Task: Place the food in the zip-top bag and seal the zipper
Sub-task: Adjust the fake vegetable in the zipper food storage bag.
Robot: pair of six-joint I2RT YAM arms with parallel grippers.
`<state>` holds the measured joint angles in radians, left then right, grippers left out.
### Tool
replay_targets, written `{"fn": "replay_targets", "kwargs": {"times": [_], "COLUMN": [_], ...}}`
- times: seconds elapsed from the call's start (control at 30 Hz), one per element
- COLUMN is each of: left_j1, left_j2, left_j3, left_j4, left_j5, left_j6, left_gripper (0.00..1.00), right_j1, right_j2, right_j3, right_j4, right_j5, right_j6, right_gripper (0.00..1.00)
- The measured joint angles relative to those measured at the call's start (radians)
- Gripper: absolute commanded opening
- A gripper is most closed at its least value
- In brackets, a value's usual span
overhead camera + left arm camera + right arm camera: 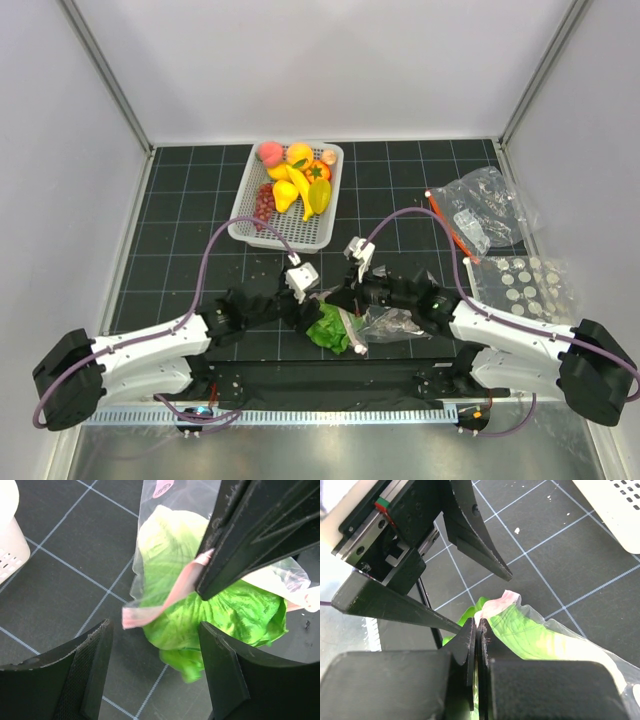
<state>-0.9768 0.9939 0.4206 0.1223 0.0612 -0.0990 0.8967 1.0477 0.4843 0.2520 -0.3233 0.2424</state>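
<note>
Black worktop (180,200) with a thin pale grid fills most of the top view. At its upper middle stands a white plastic basket (285,236) with perforated walls. In it lie toy fruits: a yellow banana (300,190), a pink peach (270,153), an orange-red round fruit (318,170) and dark grapes (264,203). At the right of the frame lies a flat clear bag printed with whitish round dots (520,285). Above it is a crumpled clear bag without dots (485,200), which has an orange-red strip.

In the lower middle of the top view is the zip-top bag (392,322), of clear crinkly plastic. The green leafy toy cabbage (215,615) is partly inside its mouth. In the left wrist view the film covers the upper part of the leaves, and the lower part lies outside on the worktop. The zipper (165,602), a pale pink strip, runs slanted across the cabbage.

The right pincer (477,625) is closed tight, and the edge of the zip-top bag near the strip is nipped between its fingers. The left pincer (156,625) stands wide and holds nothing. The cabbage lies between and beyond its two fingers; whether they touch it I cannot tell.
</note>
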Motion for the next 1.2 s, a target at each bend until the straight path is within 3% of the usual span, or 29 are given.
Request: {"fn": "replay_targets", "kwargs": {"times": [0.17, 0.33, 0.57, 0.67, 0.7, 0.77, 0.83, 0.87, 0.9, 1.03, 1.1, 1.2], "left_j1": [0.0, 0.0, 0.0, 0.0, 0.0, 0.0, -0.001, -0.001, -0.001, -0.001, -0.001, -0.001], "left_j2": [-0.06, -0.157, -0.034, 0.007, 0.017, 0.027, 0.03, 0.03, 0.031, 0.048, 0.064, 0.081], "left_j3": [-0.003, -0.021, -0.011, 0.002, 0.008, 0.019, 0.026, 0.027, 0.027, 0.039, 0.052, 0.068], "left_j4": [0.0, 0.044, 0.05, 0.042, 0.043, 0.042, 0.039, 0.036, 0.034, 0.025, 0.015, -0.002], "left_j5": [-0.003, -0.008, 0.022, 0.042, 0.047, 0.059, 0.073, 0.077, 0.079, 0.073, 0.065, 0.047], "left_j6": [0.003, 0.005, 0.019, 0.026, 0.028, 0.03, 0.031, 0.031, 0.03, 0.027, 0.024, 0.018], "left_gripper": [0.73, 0.57, 0.49, 0.36, 0.23, 0.08, 0.05, 0.04, 0.03, 0.0, 0.0, 0.0], "right_j1": [0.0, 0.0, 0.0, 0.0, 0.0, 0.0, -0.001, -0.001, -0.001, 0.003, 0.012, 0.031], "right_j2": [0.002, 0.004, 0.004, 0.004, 0.004, 0.004, 0.006, 0.007, 0.007, -0.015, -0.065, -0.157], "right_j3": [0.0, 0.0, -0.006, -0.006, -0.006, -0.006, -0.006, -0.005, -0.005, -0.003, -0.001, 0.009], "right_j4": [0.0, 0.002, 0.013, 0.014, 0.014, 0.017, 0.018, 0.017, 0.015, -0.034, -0.097, -0.177], "right_j5": [-0.014, -0.037, -0.069, -0.08, -0.083, -0.083, -0.082, -0.081, -0.08, -0.05, -0.008, 0.069], "right_j6": [-0.002, -0.001, 0.0, 0.003, 0.003, 0.005, 0.007, 0.01, 0.013, 0.019, 0.014, -0.002], "right_gripper": [0.01, 0.01, 0.01, 0.01, 0.01, 0.01, 0.12, 0.22, 0.39, 0.48, 0.59, 0.64]}}
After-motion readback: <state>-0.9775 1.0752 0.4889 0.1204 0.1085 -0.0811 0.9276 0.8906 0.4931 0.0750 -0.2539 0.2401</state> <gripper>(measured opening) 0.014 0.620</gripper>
